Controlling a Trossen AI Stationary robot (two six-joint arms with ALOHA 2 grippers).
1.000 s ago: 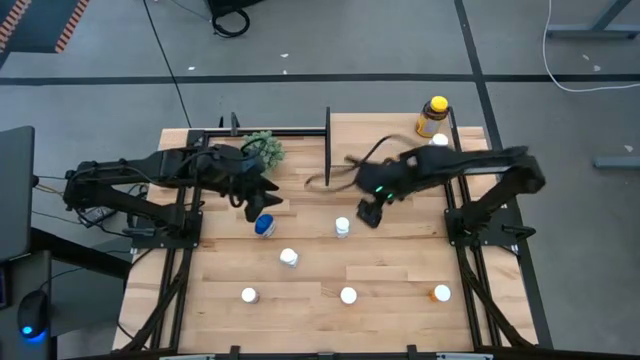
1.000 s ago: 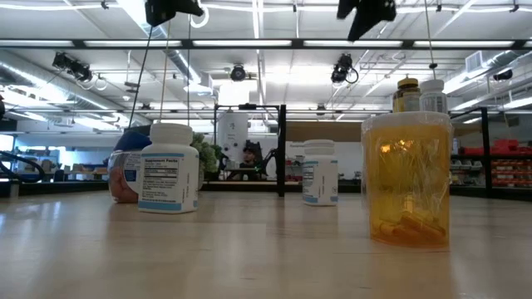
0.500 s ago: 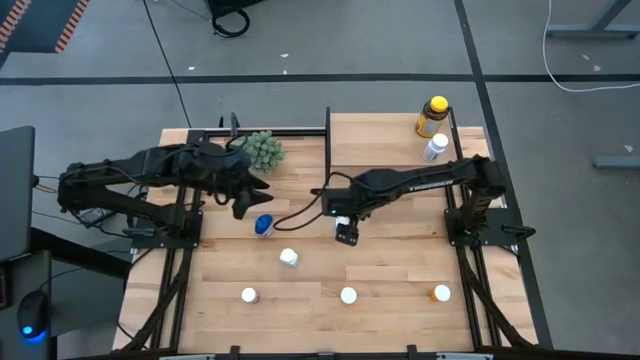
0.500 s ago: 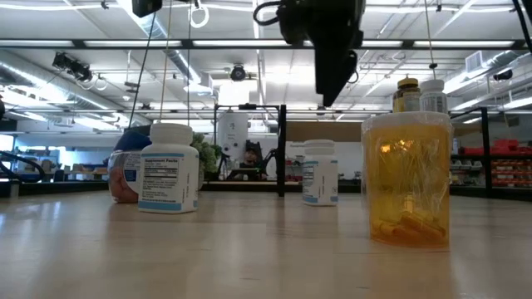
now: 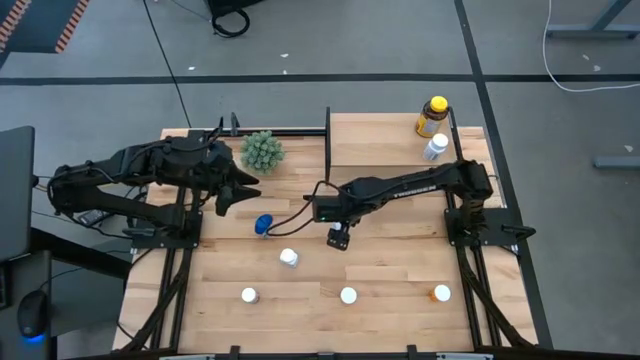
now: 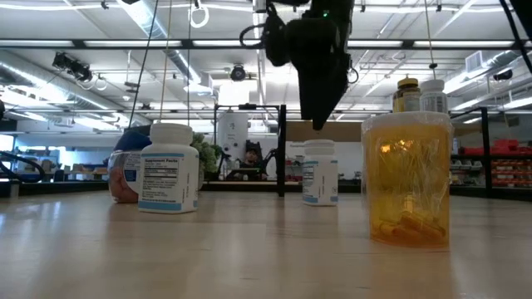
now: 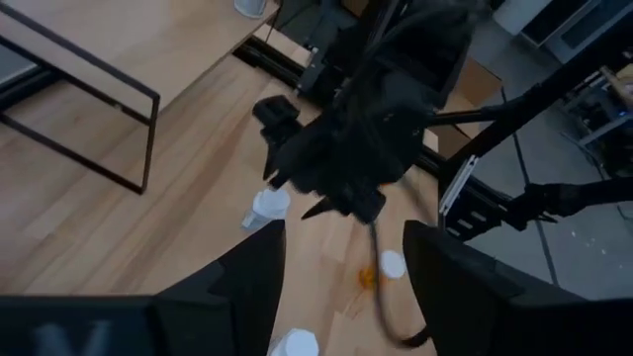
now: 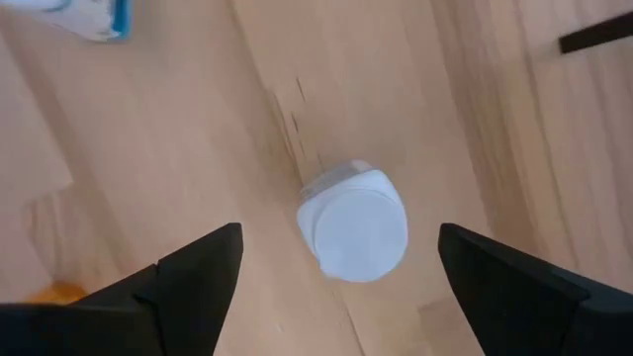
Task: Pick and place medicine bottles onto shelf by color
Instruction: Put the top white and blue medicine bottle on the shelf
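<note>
R gripper [image 5: 339,239] hangs above table centre, fingers spread wide, nothing between them. In R wrist view a white-capped bottle [image 8: 353,222] stands upright on the boards, framed between the two fingers [image 8: 193,272], not touched. In low view the same gripper [image 6: 319,91] hovers just over that bottle [image 6: 320,172], clear air between.

L gripper [image 5: 232,190] sits at about 10 o'clock from table centre, raised, fingers apart and empty; L wrist view shows its fingers [image 7: 247,282] parted w/ the R arm beyond.

Bottles, high view, clock from table centre:
- blue bottle [image 5: 263,225] at 9, near L gripper, apart from it.
- white bottle [image 5: 289,258] at 8.
- white bottle w/ printed label [image 5: 248,295] at 7, near front edge.
- another white one [image 5: 348,295] at 6.
- orange bottle [image 5: 441,293] at 4–5; big in low view's foreground.
- amber bottle, yellow cap [image 5: 432,117] at 1–2, back R corner, w/ a white bottle [image 5: 434,148] just beside it.

Shelf [image 5: 262,170] takes the back R part, 1 o'clock; black upright divider [image 5: 327,145] at its L edge. Green spiky plant [image 5: 261,151] stands L of it. Amber bottle and a white bottle on shelf.
</note>
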